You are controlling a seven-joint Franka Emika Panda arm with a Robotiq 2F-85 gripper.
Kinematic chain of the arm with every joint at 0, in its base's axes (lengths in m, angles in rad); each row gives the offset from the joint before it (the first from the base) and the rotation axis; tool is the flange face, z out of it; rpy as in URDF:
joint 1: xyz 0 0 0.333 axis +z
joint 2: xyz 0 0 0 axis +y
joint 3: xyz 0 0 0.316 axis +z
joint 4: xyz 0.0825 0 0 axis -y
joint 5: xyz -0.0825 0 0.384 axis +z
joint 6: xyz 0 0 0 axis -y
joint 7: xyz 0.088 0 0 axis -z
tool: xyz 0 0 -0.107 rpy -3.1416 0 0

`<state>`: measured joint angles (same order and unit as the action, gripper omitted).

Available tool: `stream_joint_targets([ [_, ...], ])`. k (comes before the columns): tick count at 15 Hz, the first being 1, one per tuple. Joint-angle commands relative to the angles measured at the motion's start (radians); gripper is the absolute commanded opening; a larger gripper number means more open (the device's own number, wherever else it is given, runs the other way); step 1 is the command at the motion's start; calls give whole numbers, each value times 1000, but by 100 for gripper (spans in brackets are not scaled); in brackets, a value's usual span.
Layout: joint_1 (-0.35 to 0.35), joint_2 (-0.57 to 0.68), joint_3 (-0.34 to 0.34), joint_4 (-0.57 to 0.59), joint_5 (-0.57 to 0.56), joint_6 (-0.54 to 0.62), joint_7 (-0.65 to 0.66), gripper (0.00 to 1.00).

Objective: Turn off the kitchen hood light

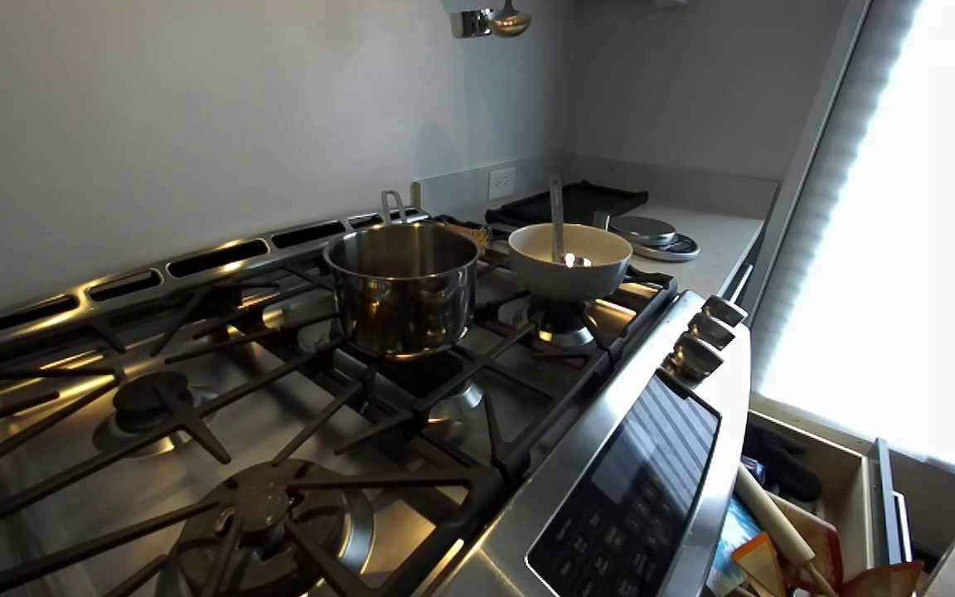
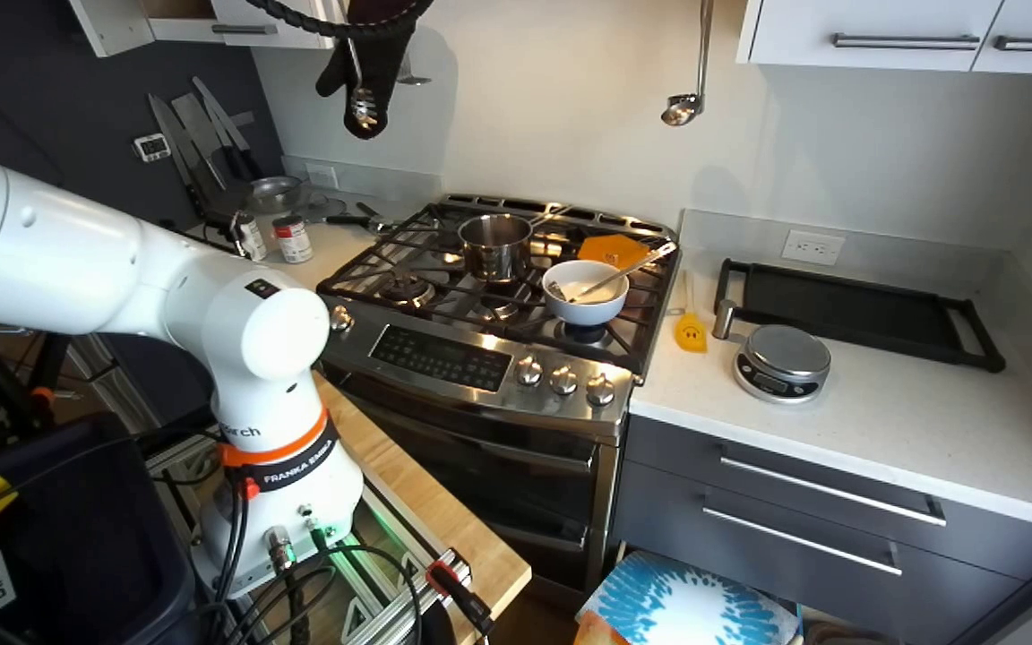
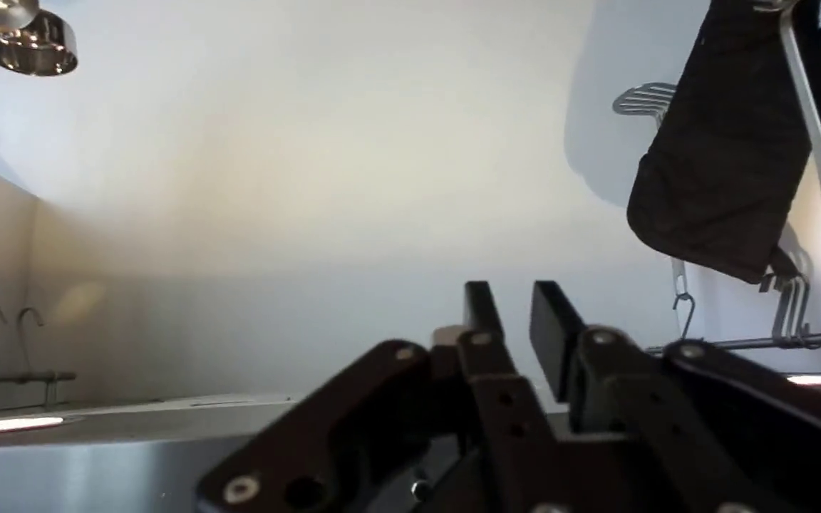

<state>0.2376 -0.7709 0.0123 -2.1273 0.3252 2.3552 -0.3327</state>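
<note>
In the wrist view, which shows the scene upside down, one lit hood light (image 3: 11, 425) sits at the lower left in the range hood (image 3: 97, 477) and another lit hood light (image 3: 813, 380) at the lower right. The gripper (image 3: 515, 306) appears between them, jaws parted, wall (image 3: 346, 178) visible through the gap; whether it touches the range hood is unclear. In both exterior views, a steel saucepan (image 1: 405, 311) and a white bowl (image 2: 586, 312) stand on the gas range (image 2: 480, 421).
</note>
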Motion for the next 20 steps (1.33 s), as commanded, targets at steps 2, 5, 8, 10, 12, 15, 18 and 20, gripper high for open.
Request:
stream_joint_targets([
  [2,-4,40,17,42,-68,-1,59,0],
  [5,11,49,-2,86,-77,-34,55,0],
  [8,43,64,-18,128,-52,-70,36,0],
  [10,64,74,-25,155,-36,-116,28,0],
  [12,70,85,-23,177,-31,-127,28,0],
  [15,70,110,-13,204,-33,-96,32,0],
  [18,80,141,-15,233,-21,-107,28,0],
  [20,77,162,-14,249,-18,-95,28,0],
])
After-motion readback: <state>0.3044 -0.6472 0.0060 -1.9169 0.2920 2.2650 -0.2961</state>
